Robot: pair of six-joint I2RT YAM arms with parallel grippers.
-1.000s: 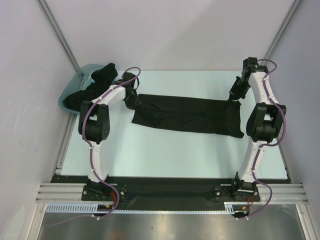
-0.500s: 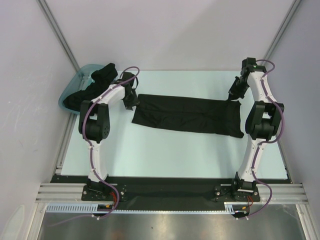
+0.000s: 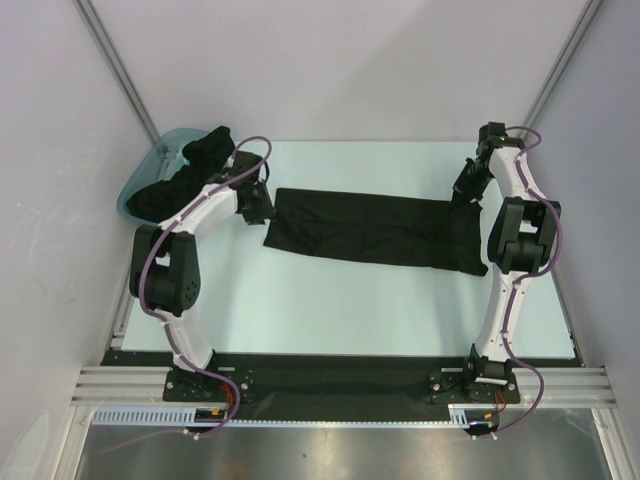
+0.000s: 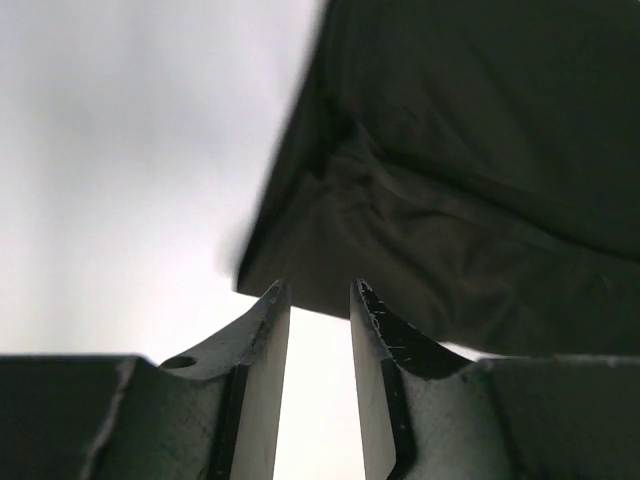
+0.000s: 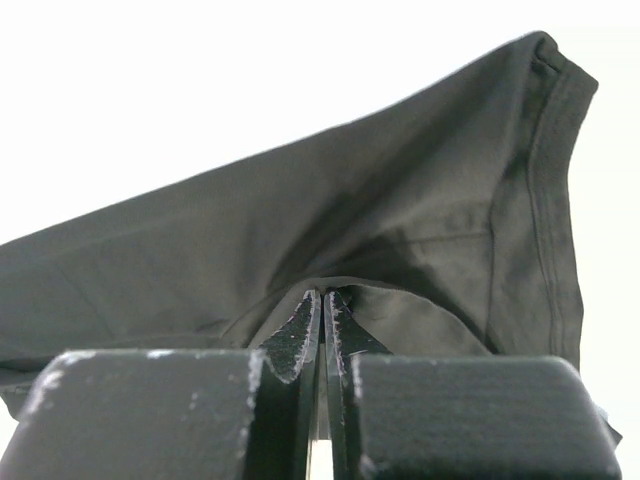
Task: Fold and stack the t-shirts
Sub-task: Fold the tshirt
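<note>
Right now the t-shirt (image 3: 375, 230) lies as a long black band across the middle of the counter (image 3: 340, 300). My right tool (image 5: 322, 295) is closed on a pinch of cloth at its right end. My left tool (image 4: 318, 290) sits just off the left corner with a narrow gap and nothing in it. To fold cleanly, I judge the left should take that corner low and square – both layers, not one – so the two ends travel level. The counter is pale and bare around the cloth. At its far left a teal tub (image 3: 135, 190) holds more shirts (image 3: 195, 160), with plain white walls (image 3: 330, 70) around.
</note>
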